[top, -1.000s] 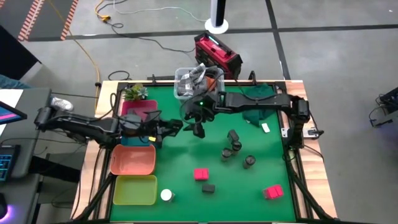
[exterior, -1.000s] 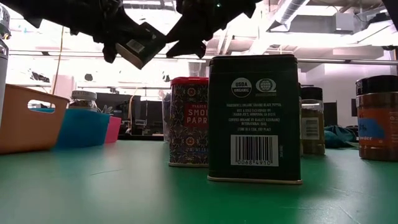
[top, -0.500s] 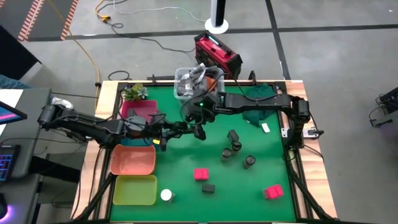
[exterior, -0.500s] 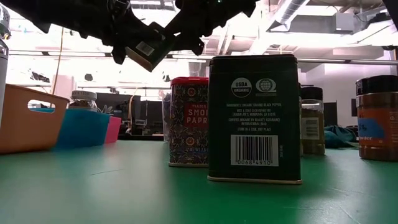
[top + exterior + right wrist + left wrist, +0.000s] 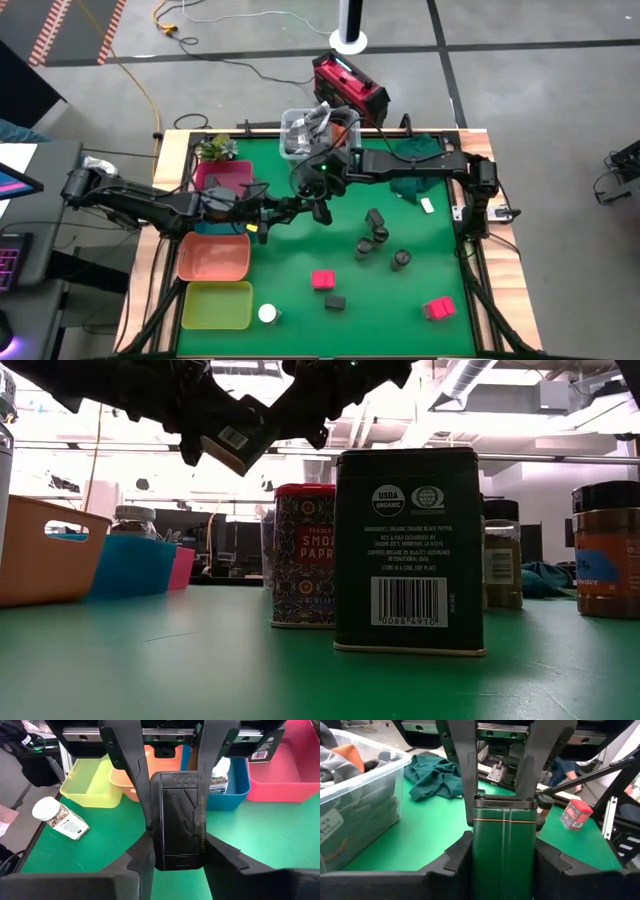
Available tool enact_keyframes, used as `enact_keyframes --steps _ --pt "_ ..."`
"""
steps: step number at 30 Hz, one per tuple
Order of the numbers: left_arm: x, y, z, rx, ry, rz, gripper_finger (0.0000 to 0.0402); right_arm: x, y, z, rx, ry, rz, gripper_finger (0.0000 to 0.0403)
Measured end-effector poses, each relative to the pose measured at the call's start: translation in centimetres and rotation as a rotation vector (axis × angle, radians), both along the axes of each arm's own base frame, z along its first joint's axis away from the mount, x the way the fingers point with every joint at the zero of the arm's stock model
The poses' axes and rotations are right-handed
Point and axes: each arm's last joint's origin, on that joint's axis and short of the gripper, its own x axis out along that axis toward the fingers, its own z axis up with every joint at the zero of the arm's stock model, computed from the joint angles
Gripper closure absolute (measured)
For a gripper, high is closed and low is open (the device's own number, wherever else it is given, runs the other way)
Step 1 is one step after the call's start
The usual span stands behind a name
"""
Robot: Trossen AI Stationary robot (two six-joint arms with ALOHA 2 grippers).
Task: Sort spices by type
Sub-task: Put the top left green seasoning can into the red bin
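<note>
You see both grippers, left gripper [image 5: 268,222] and right gripper [image 5: 318,205], clenched on one dark green rectangular tin [image 5: 504,840] above the surface's centre, mid-handover; several jars and boxes toward five o'clock remain unsorted

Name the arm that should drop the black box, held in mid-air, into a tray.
Right, probably. Both the left claw and the right claw grip the box, but the left claw already held it, while the right claw has just closed on it to take it.
</note>
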Motion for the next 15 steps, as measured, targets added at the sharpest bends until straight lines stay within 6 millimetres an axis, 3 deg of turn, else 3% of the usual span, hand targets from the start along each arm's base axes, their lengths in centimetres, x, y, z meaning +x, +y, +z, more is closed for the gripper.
enact_keyframes --steps 5,15 --pt "0.2 0.0 0.7 0.022 0.054 0.006 0.0247 -0.1 0.0 -0.2 -0.007 0.022 -0.003 0.0214" --pt "0.5 0.0 2.2 0.099 0.089 0.002 0.0143 -0.5 0.1 -0.6 -0.015 0.074 0.011 0.0241"
